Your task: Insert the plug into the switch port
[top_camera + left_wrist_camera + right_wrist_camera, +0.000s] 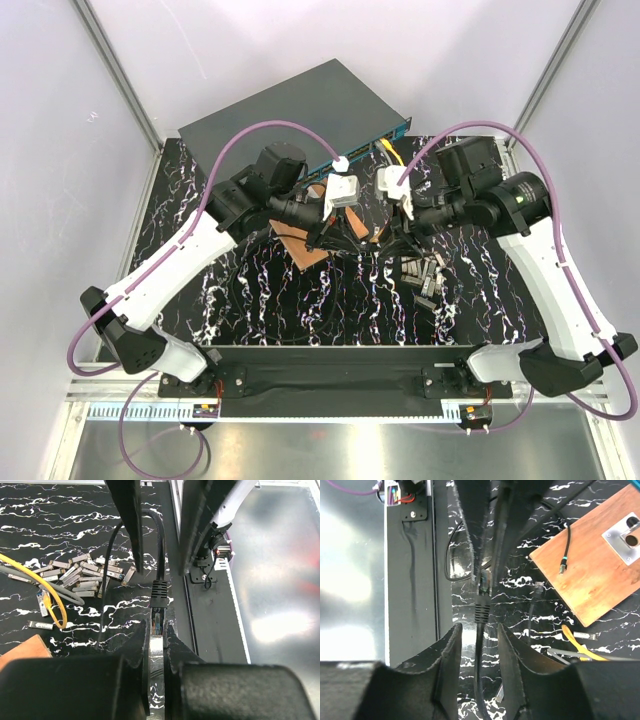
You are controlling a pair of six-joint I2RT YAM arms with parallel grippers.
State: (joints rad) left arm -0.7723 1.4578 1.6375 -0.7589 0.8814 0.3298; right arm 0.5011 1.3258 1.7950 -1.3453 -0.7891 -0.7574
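**Plug clamped in left claw, clear of the switch**

At mid-table (250, 300), high above the black marbled surface, the two arms meet nose to nose. The left gripper (157, 631) is pressed together on the plug (158, 621), a clear connector pinched between its two fingers with the black boot (159, 592) projecting beyond the tips. The plug's black cable (479, 650) runs on between the fingers of the right gripper (479, 630). That claw stands spread, a gap showing on either side of the cable, so it grips nothing.

A wooden board (590, 570) with a metal fitting lies on the table just beside the left claw. A scatter of small metal modules (85, 572) lies on the right half of the table, near the right arm.

The switch (280, 115) sits at the far edge, set at an angle, its teal port row (372, 143) facing the arms. A yellow cable (388, 152) lies at the right end of that row. The plug is well apart from the ports, nearer than the front edge.
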